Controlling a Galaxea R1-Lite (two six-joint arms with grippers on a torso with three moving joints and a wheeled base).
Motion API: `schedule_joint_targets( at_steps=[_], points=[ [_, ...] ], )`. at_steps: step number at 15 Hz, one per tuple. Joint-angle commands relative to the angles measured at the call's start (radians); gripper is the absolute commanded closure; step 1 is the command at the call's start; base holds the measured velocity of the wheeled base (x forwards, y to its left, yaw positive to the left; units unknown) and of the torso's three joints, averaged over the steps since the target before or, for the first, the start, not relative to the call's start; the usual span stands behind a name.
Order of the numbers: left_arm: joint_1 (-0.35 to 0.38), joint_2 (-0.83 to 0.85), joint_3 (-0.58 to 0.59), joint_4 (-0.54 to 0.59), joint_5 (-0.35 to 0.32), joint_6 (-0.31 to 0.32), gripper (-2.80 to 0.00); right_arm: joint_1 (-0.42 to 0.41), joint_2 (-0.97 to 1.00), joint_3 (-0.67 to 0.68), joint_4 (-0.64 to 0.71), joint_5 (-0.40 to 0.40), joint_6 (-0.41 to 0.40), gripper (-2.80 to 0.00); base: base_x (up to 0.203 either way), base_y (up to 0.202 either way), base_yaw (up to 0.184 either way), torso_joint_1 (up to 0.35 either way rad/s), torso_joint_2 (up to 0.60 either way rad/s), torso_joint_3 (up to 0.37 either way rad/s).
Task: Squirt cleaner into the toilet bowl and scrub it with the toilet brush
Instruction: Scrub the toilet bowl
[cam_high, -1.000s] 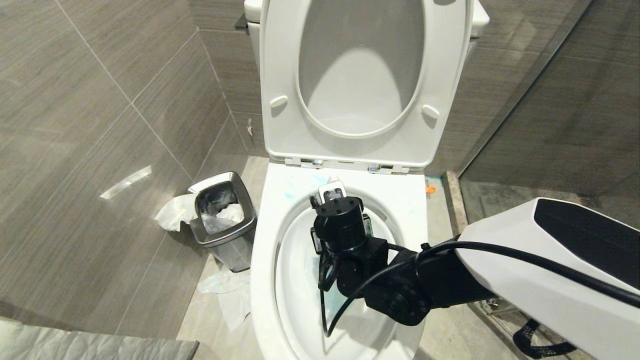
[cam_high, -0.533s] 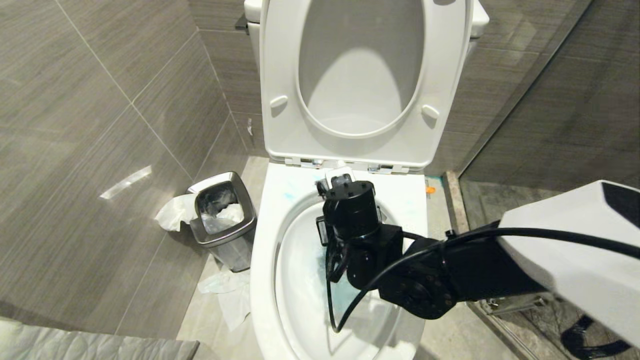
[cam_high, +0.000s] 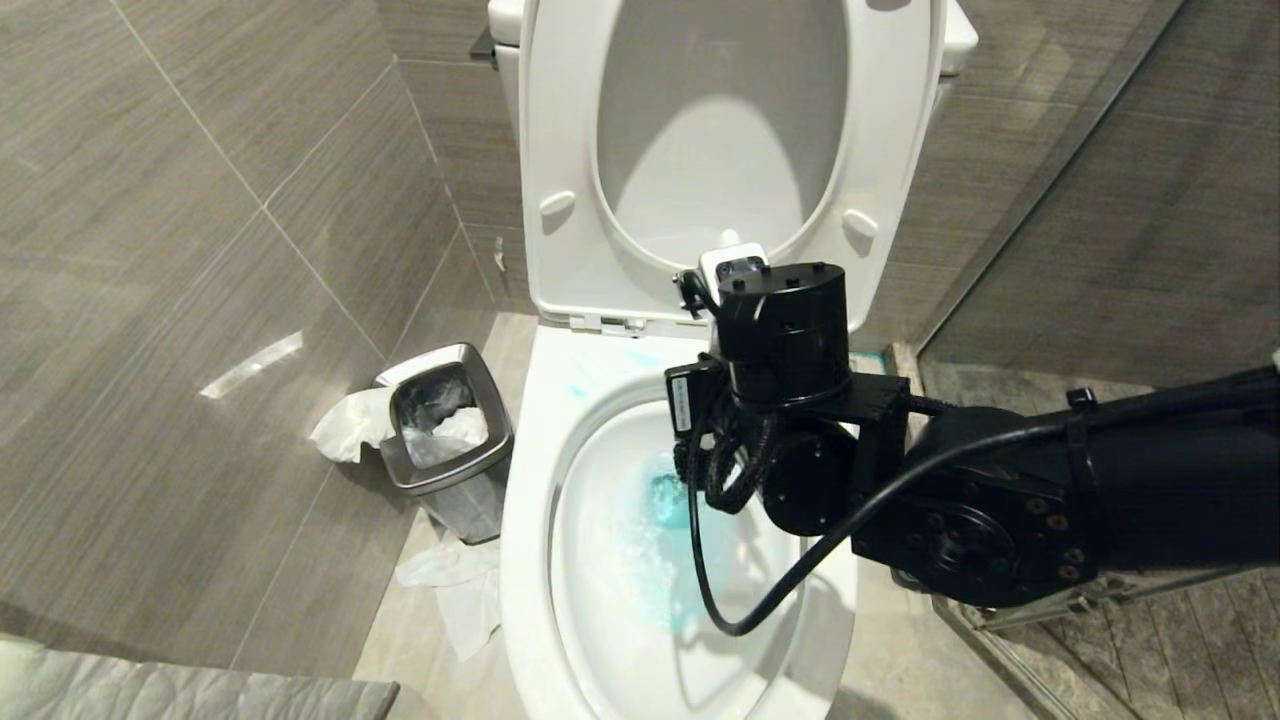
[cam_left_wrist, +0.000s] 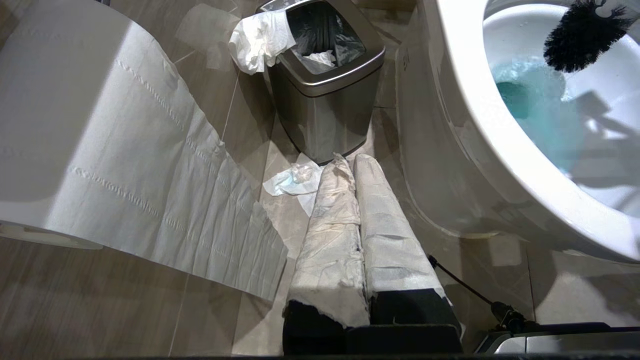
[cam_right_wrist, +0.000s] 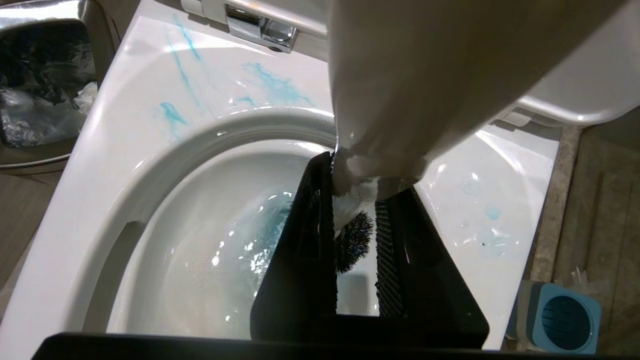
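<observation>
The white toilet bowl (cam_high: 530, 500) stands with seat and lid raised. Turquoise cleaner pools in its water (cam_high: 665, 500) (cam_left_wrist: 520, 100), and thin streaks mark the back rim (cam_right_wrist: 277, 87). My right gripper (cam_right_wrist: 357, 170) hangs over the back of the bowl, shut on the white handle (cam_right_wrist: 400, 75) of the toilet brush. The black bristle head (cam_left_wrist: 582, 35) (cam_right_wrist: 354, 240) hangs above the tinted water. In the head view my right wrist (cam_high: 780, 330) hides the fingers. My left gripper (cam_left_wrist: 352, 160) is shut, its fingers wrapped in white paper, low beside the bowl's outer wall.
A square steel waste bin (cam_high: 445, 440) (cam_left_wrist: 325, 85) with tissue stands left of the toilet. Crumpled tissue (cam_high: 450, 590) lies on the floor. A toilet paper roll (cam_left_wrist: 100, 150) hangs close to my left wrist. The blue brush holder (cam_right_wrist: 562, 317) sits on the floor to the right.
My right arm has risen and swung toward the back right of the bowl, lifting the brush with it. The blue pool now shows beneath the wrist. The left arm has not moved.
</observation>
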Motion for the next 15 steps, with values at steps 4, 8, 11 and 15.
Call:
schedule_joint_targets(
  at_steps=[4,8,11,15],
  points=[
    [0.0,0.002,0.0,0.001,0.0,0.0,0.0,0.0,0.133,-0.065,-0.006,-0.003,0.01,0.0,0.0,0.0,0.0,0.0,0.0,0.0],
    [0.0,0.002,0.0,0.001,0.0,-0.001,0.0,0.0,0.277,-0.138,-0.012,-0.003,0.011,0.0,0.0,0.0,0.0,0.0,0.0,0.0],
    [0.0,0.002,0.0,0.001,0.0,0.0,0.0,0.0,0.326,-0.181,-0.018,-0.006,0.017,0.0,0.0,0.0,0.0,0.0,0.0,0.0],
    [0.0,0.002,0.0,0.001,0.0,0.001,0.0,0.0,0.257,-0.173,-0.004,-0.01,0.013,0.0,0.0,0.0,0.0,0.0,0.0,0.0]
  ],
)
